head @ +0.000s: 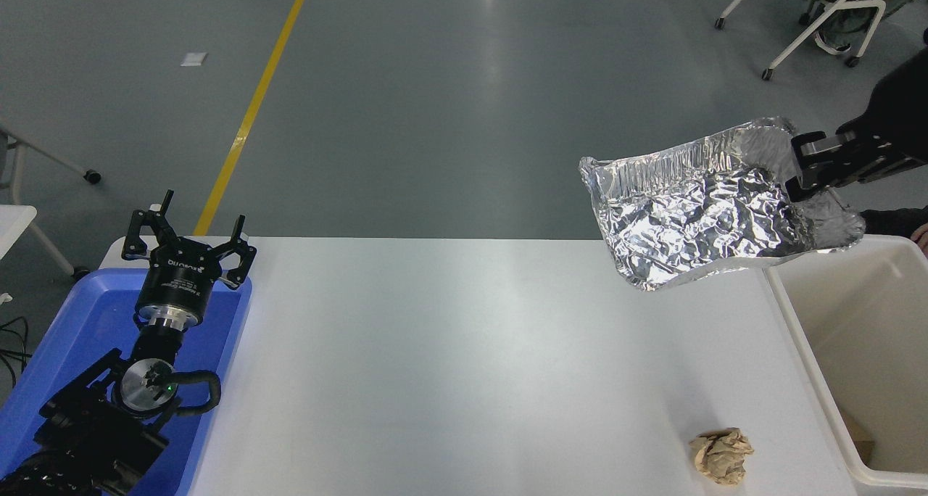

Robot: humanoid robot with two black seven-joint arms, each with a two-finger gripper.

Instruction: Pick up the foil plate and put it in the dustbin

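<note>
right claw [797, 168] clamped on the raised right edge of the wrinkled silver foil plate [696, 213], airborne beside the cream-white rectangular dustbin [797, 329]; recommend carrying fully over the opening before releasing.

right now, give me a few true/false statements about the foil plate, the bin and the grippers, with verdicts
1. The right gripper holds the foil plate above the table. True.
2. The foil plate lies inside the dustbin. False: it hangs in the air, mostly left of the bin's rim.
3. The paper wad sits on the table near the bin. True.
4. The left gripper grips the paper wad. False: it is open and parked over the blue tray.
5. The foil plate is flat and smooth. False: it is wrinkled and tilted.
</note>
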